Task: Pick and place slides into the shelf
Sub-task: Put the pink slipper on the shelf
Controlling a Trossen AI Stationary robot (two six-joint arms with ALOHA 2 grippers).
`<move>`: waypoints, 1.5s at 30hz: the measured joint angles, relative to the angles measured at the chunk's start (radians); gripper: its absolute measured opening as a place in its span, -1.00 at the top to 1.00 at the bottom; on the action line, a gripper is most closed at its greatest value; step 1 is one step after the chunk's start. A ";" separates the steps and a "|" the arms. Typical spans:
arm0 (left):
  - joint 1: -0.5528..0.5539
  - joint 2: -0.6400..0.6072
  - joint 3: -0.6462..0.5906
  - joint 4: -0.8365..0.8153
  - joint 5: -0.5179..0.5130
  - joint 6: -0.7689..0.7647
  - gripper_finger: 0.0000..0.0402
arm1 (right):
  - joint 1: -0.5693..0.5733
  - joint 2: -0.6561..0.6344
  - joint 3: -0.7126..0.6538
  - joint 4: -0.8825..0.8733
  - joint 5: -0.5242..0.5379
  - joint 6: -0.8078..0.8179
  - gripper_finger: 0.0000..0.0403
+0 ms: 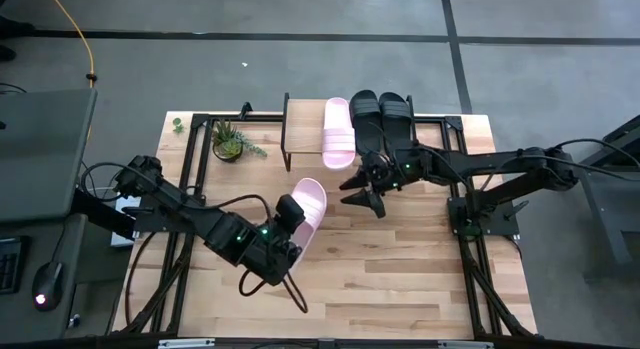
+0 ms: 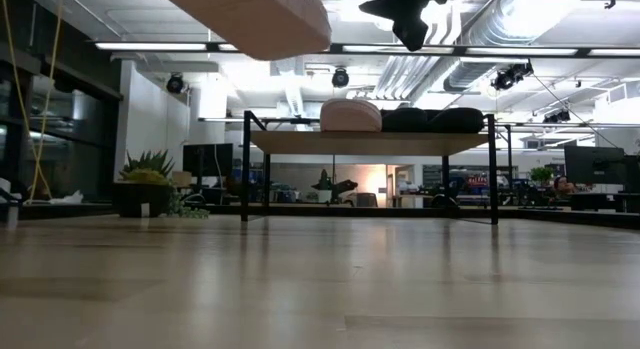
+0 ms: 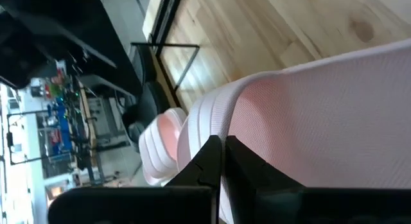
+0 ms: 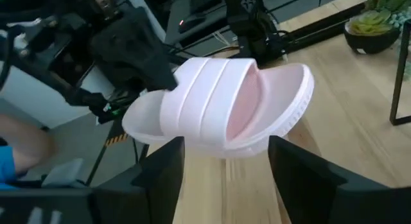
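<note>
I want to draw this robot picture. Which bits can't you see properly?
- Low view: the lifted pink slide is cut off by the top edge.
- Left wrist view: the left claw and pink slide hide the table below.
- High view: the right claw covers the shelf's front edge.

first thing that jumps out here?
A pale pink slide held up off the table near its middle, gripped by the left gripper, which is shut on it. The right gripper hangs open just in front of the shelf. At the table's far edge, that shelf already carries one pink slide and two black slides side by side.
</note>
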State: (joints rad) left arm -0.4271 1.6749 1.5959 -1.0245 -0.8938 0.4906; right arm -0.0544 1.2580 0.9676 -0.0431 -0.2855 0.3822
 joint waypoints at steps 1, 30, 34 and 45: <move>0.000 0.000 0.000 0.015 0.000 0.011 1.00 | 0.000 0.004 0.000 0.006 0.006 0.006 -0.08; -0.058 0.001 0.000 0.168 0.005 0.167 1.00 | -0.074 0.144 0.000 0.115 -0.064 0.043 -0.08; -0.058 0.001 0.000 0.162 0.017 0.150 1.00 | -0.098 0.144 0.000 0.116 -0.112 0.051 -0.08; -0.058 0.020 -0.001 0.149 0.018 0.133 1.00 | -0.137 0.144 0.000 0.182 -0.255 0.115 -0.20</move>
State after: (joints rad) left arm -0.4847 1.6947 1.5947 -0.8760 -0.8761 0.6232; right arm -0.1917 1.4017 0.9680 0.1393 -0.5409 0.4976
